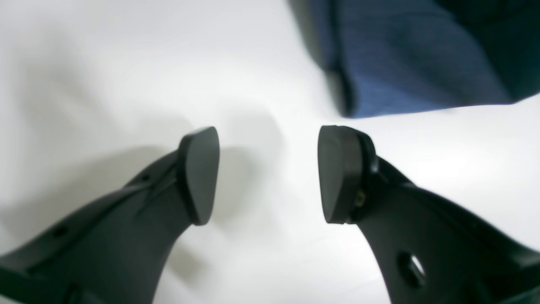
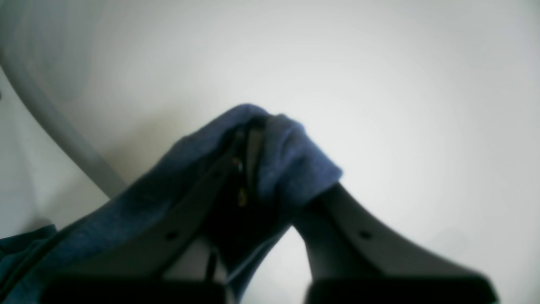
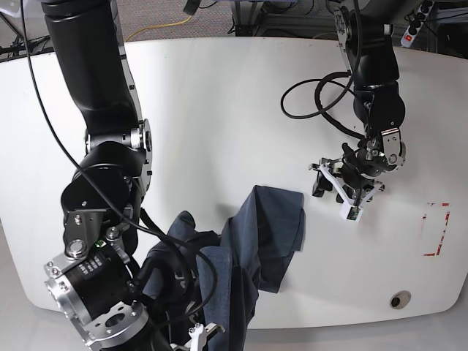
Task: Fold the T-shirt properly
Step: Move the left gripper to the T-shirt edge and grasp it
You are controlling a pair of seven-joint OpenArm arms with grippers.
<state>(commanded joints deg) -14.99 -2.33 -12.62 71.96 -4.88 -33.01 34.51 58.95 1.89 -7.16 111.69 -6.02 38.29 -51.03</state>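
The T-shirt [image 3: 265, 232] is dark navy and lies crumpled near the table's front edge, with no lettering showing. One end of it rises toward my right gripper [image 3: 199, 335] at the bottom of the base view. In the right wrist view that gripper [image 2: 253, 139] is shut on a bunched fold of the blue T-shirt [image 2: 291, 169], which drapes over its fingertips. My left gripper [image 3: 330, 191] hovers just right of the shirt's far corner. In the left wrist view it [image 1: 270, 173] is open and empty over bare table, with the T-shirt's edge [image 1: 413, 63] just beyond its right finger.
The white table [image 3: 219, 110] carries a red tape rectangle [image 3: 436, 229] at the right and a round hole [image 3: 398, 300] near the front right corner. Black cables [image 3: 314, 99] loop beside the left arm. The right arm's bulk fills the base view's left side.
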